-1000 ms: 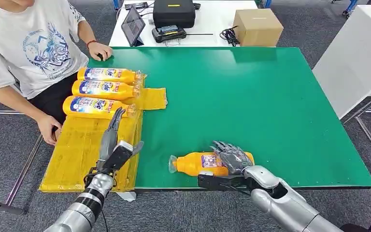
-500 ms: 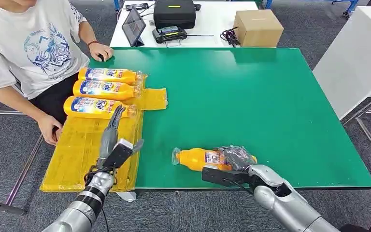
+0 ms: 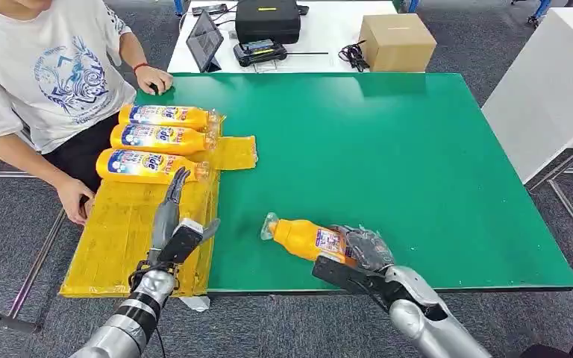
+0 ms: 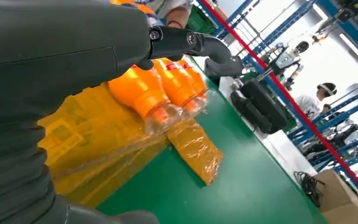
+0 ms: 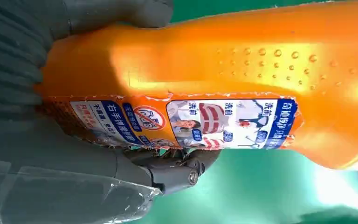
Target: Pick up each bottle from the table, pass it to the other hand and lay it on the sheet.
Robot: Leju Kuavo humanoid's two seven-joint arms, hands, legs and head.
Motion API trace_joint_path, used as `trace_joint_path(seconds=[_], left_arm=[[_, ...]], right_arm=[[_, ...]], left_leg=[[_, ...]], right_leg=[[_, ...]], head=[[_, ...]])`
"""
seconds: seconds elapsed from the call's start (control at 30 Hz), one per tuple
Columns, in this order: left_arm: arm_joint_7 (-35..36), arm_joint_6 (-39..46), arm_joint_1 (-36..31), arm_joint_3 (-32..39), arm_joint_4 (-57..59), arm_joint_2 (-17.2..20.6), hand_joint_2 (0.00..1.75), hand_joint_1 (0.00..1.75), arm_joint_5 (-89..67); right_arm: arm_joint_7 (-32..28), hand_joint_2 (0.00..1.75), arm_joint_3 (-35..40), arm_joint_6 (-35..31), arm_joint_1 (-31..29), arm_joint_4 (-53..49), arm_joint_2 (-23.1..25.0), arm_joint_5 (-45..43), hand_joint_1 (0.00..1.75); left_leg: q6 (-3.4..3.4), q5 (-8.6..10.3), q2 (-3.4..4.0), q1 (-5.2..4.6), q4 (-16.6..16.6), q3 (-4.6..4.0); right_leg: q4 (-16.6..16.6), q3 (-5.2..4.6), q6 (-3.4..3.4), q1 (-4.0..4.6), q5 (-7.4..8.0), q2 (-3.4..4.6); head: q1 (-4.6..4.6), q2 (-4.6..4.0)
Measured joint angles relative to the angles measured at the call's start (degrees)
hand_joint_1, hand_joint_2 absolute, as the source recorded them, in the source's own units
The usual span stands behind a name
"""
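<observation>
My right hand (image 3: 362,255) grips an orange bottle (image 3: 306,239) near the table's front edge; the bottle's clear cap end is tipped up toward the left. Up close, the orange bottle (image 5: 223,84) with its blue and white label lies in the right hand (image 5: 51,140). Three more orange bottles (image 3: 153,139) lie side by side at the far end of the yellow sheet (image 3: 119,239). My left hand (image 3: 175,224) hovers open above the sheet, fingers stretched toward the nearest bottle. The three bottles (image 4: 163,88) and the sheet (image 4: 88,140) show beyond the left hand (image 4: 51,70).
A person in a white shirt (image 3: 37,74) sits at the left of the green table (image 3: 418,164), one hand (image 3: 154,78) on the table corner, the other (image 3: 74,198) by the sheet. A white table (image 3: 328,30) behind carries a cardboard box (image 3: 398,41), a tablet and a black case.
My right hand has closed around the bottle and raised it off the table, tilting its cap end up and to the left. The left hand has stayed over the sheet.
</observation>
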Motion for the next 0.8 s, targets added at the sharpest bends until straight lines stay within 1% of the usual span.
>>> trace_joint_path(seconds=[0.03,0.1,0.17,0.2,0.23,0.3,0.33,0.4,0.53,0.8], left_arm=[[0.0,-0.2,0.1,0.0,-0.1,0.0,1.75,0.00,0.1],[0.0,-1.9,0.7,0.3,-0.5,0.0,1.75,0.00,1.0],[0.3,-6.2,2.0,1.6,-2.3,-0.1,1.75,0.00,3.2],[0.5,-8.0,2.5,2.2,-3.1,-0.3,1.75,0.00,4.1],[1.5,-10.9,2.9,2.6,-4.0,-0.5,1.75,0.00,5.7],[4.6,-19.2,3.5,4.1,-6.2,-1.5,1.75,0.00,10.5],[5.4,-21.5,3.8,4.8,-7.2,-1.9,1.75,0.00,11.9],[6.3,-22.6,3.9,5.5,-8.6,-2.4,1.75,0.00,12.4],[6.6,-23.1,3.9,6.4,-10.3,-3.0,1.75,0.00,12.7],[6.8,-23.3,4.1,7.3,-11.2,-3.3,1.75,0.00,12.7]], right_arm=[[-1.4,1.75,-0.8,-2.1,1.0,-0.5,0.9,0.4,1.75],[-4.1,1.75,-3.3,-8.4,3.3,-1.9,3.2,2.9,1.75],[-6.4,1.75,-7.1,-17.3,5.7,-5.3,7.3,7.0,1.75],[-7.1,1.75,-8.5,-19.8,6.3,-6.7,8.8,8.1,1.75],[-8.1,1.75,-9.8,-22.3,6.7,-8.1,10.7,9.2,1.75],[-12.3,1.75,-12.7,-28.0,8.1,-11.2,13.9,9.2,1.75],[-13.6,1.75,-14.3,-29.7,8.4,-12.4,15.2,9.0,1.75],[-14.2,1.75,-16.5,-30.5,8.7,-14.1,17.2,8.7,1.75],[-14.7,1.75,-18.6,-30.5,9.9,-15.8,19.0,8.5,1.75],[-14.8,1.75,-20.1,-30.5,10.5,-16.9,20.5,8.5,1.75]], left_leg=[[0.00,0.00,-0.10,0.02,0.0,-0.05],[0.00,0.01,-0.23,0.04,0.0,-0.19],[-0.01,0.02,-0.04,0.04,0.0,-0.29],[-0.01,0.02,0.03,0.04,0.0,-0.31],[-0.01,0.01,0.04,0.03,0.0,-0.30],[0.00,0.04,-0.16,0.04,0.0,-0.40],[0.00,0.04,-0.16,0.04,0.0,-0.42],[0.00,0.03,-0.06,0.02,0.0,-0.41],[0.01,0.03,-0.08,-0.04,0.0,-0.43],[0.01,0.03,-0.08,-0.02,0.0,-0.42]], right_leg=[[0.0,-0.01,-0.01,0.01,-0.02,-0.05],[0.0,-0.09,-0.02,0.02,-0.02,-0.13],[0.1,-0.28,-0.02,0.02,-0.02,-0.05],[0.1,-0.34,-0.02,0.02,-0.01,0.02],[0.1,-0.36,-0.02,0.02,-0.01,0.04],[0.1,-0.38,-0.04,0.02,-0.03,-0.10],[0.1,-0.38,-0.04,0.02,-0.03,-0.10],[0.1,-0.38,-0.03,0.00,-0.02,-0.06],[0.0,-0.39,-0.02,-0.06,-0.02,-0.06],[0.0,-0.40,-0.02,-0.03,-0.01,-0.06]], head=[[0.02,0.00],[0.04,0.00],[0.02,0.00],[0.02,0.00],[-0.02,0.00],[0.07,0.00],[0.04,0.00],[0.02,0.00],[0.02,0.00],[0.04,0.00]])
